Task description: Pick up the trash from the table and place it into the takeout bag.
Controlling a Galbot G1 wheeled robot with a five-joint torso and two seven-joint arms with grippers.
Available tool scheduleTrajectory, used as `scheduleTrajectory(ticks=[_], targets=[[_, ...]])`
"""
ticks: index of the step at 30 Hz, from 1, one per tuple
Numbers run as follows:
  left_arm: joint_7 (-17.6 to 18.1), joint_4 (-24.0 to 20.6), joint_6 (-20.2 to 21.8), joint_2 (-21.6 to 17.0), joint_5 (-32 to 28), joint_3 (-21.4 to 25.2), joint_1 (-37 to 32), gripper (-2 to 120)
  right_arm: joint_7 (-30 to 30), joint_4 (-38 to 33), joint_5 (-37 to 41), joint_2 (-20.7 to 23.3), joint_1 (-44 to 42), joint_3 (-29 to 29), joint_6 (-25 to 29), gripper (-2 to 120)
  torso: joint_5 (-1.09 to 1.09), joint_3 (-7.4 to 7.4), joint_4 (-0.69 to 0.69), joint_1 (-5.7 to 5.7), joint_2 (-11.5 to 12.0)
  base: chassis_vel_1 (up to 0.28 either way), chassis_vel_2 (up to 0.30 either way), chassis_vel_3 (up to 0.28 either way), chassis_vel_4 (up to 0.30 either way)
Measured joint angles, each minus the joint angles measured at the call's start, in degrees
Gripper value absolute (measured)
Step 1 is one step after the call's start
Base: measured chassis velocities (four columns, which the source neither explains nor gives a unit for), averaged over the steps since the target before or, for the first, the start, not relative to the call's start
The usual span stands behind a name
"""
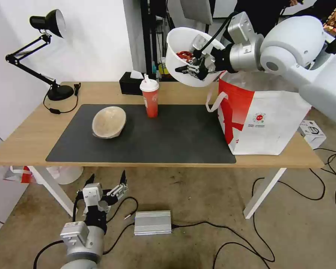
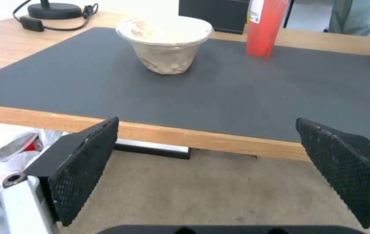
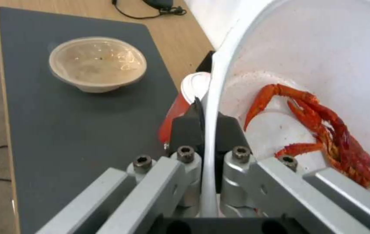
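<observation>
At upper centre, the right gripper pinched the rim of the white plastic bowl above the takeout bag; the left gripper, lower left, hung spread.

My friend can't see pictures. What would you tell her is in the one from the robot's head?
The right claw holds a tilted white bowl with red crayfish shells above the takeout bag. On the table's dark mat sit a beige bowl and a red cup. The left claw hangs open below the table edge.
</observation>
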State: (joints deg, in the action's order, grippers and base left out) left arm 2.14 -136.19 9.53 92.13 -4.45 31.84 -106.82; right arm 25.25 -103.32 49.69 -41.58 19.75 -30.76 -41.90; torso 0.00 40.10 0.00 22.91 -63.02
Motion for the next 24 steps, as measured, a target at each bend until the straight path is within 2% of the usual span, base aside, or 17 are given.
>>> scheduleTrajectory(ticks=[24], targets=[[-0.07, 0.48, 0.01, 0.00, 0.03, -0.75, 0.13, 100, 0.88, 0.09, -0.52, 2.45, -0.34, 1.11, 0.01, 0, 0.00, 0.00, 0.00, 0.01, 0.00, 0.000, 0.000, 0.000, 0.000]])
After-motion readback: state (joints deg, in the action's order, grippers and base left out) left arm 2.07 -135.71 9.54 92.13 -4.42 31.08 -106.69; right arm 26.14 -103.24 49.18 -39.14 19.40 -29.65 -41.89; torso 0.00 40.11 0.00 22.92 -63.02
